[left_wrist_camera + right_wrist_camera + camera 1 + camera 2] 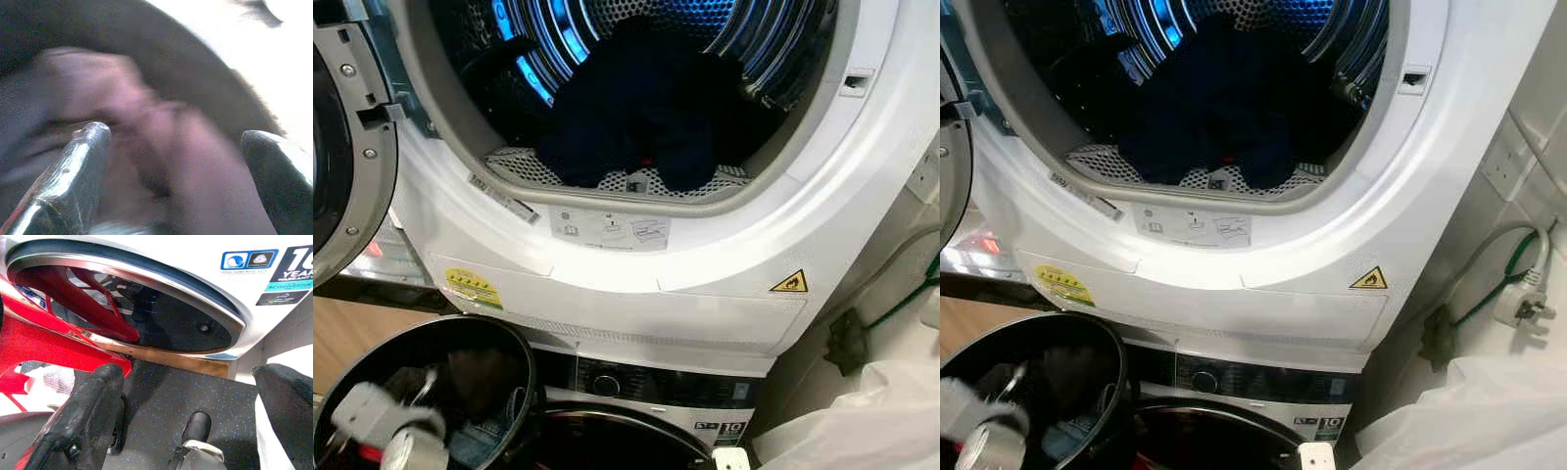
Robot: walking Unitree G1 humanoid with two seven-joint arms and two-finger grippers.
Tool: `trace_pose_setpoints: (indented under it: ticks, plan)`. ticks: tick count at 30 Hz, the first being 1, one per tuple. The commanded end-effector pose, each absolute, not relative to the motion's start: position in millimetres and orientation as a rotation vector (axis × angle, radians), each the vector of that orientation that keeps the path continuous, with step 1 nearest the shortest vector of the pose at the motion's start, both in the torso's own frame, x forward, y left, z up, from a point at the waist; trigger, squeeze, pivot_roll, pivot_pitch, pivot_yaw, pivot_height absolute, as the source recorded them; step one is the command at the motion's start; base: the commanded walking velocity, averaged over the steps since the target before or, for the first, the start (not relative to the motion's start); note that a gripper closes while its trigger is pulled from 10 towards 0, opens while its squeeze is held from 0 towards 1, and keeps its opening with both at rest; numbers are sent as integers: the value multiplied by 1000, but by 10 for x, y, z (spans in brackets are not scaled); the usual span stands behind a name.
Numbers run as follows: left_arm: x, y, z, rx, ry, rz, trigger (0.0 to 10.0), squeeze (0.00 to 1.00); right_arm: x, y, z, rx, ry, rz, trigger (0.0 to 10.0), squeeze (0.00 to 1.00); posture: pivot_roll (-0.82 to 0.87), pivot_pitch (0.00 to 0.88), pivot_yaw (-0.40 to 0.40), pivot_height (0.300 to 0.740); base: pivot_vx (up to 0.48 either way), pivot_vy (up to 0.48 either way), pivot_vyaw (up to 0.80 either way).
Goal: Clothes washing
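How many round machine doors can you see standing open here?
1. One hangs open at the upper left, beside the lit top drum holding dark clothes. The other, dark glass, is shut on the bottom machine. Others may be hidden.

The lower washer carries a black label reading "10 YEAR WARRANTY" — the "10" cut at the edge — with "ECONVERTER" on a teal strip beneath. The upper dryer bears a yellow flame warning triangle and a yellow sticker — its print too small to read.
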State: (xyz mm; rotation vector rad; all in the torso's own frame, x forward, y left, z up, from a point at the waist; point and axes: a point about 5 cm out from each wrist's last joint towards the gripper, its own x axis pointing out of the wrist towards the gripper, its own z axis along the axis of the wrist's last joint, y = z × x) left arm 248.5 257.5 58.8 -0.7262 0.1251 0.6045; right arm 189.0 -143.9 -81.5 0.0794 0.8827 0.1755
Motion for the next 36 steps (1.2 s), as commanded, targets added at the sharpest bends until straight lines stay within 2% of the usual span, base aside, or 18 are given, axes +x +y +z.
trace_pose_setpoints:
  ticks: [1, 12, 19, 24, 36]
  plan:
    - [2550, 2577, 670, -724, 88, 545, 10000, 1000, 1867, -1453, -826, 70, 889, 177, 10000, 0, 92, 0, -4, 740, 0, 0, 0]
    - [2664, 2620, 621, -815, 110, 533, 10000, 1000, 1867, -1462, -826, 61, 892, 185, 10000, 0, 85, 0, -7, 740, 0, 0, 0]
    - [2664, 2620, 621, -815, 110, 533, 10000, 1000, 1867, -1462, -826, 61, 892, 185, 10000, 0, 85, 0, -7, 740, 0, 0, 0]
    - [2655, 2666, 354, -910, 254, 680, 10000, 1000, 1868, -1458, -826, 51, 894, 198, 10000, 0, 86, 0, -15, 740, 0, 0, 0]
    - [2692, 2769, 369, -906, 245, 735, 10000, 1000, 1886, -1451, -817, 54, 889, 198, 10000, 0, 82, 0, -12, 740, 0, 0, 0]
